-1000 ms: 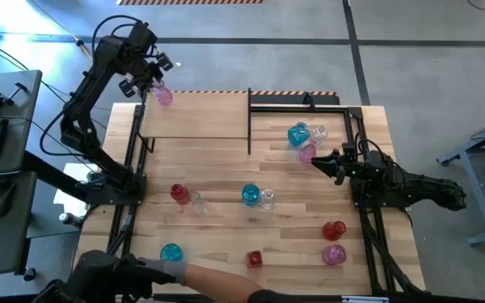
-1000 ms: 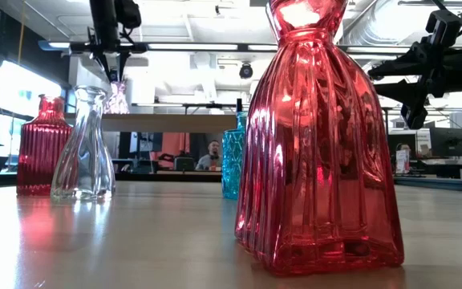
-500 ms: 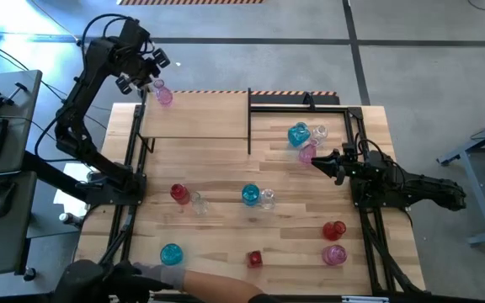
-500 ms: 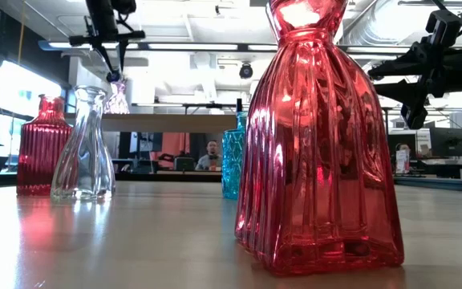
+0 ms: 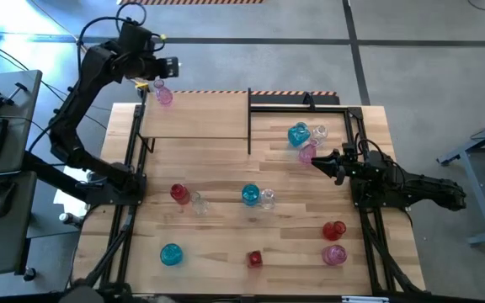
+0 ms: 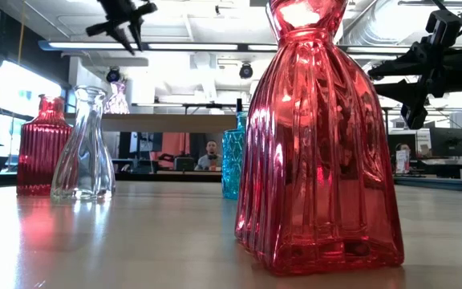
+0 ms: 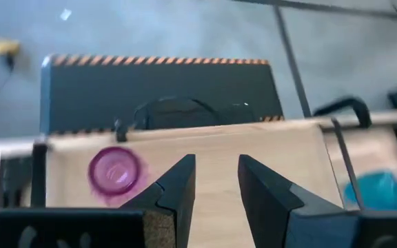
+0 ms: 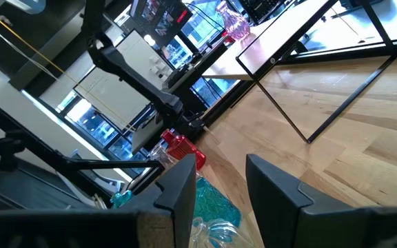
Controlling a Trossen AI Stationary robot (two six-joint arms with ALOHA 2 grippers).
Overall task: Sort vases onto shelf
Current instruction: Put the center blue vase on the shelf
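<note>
**Left gripper clear above the shelved pink vase**

The left gripper [image 7: 212,189] has its jaws slightly spread with nothing between them. It hangs high over the far left corner of the shelf [image 5: 194,118], above and apart from the pink vase [image 5: 164,96] that stands upright on that corner. The left wrist view looks down into the vase's round mouth, off to one side of the fingers [image 7: 178,189].

The right gripper [image 5: 317,160] waits low at the right side of the table [image 5: 226,252], jaws likewise a little apart and empty, its tips just beside a second pink vase [image 5: 307,152]. A teal vase [image 5: 298,135] and a clear vase [image 5: 317,132] stand close behind that one.

The remaining vases are spread over the tabletop: red and clear at middle left, teal and clear at centre, teal [image 5: 171,253] near left, a red vase [image 5: 255,258] near centre, red and pink near right.
</note>
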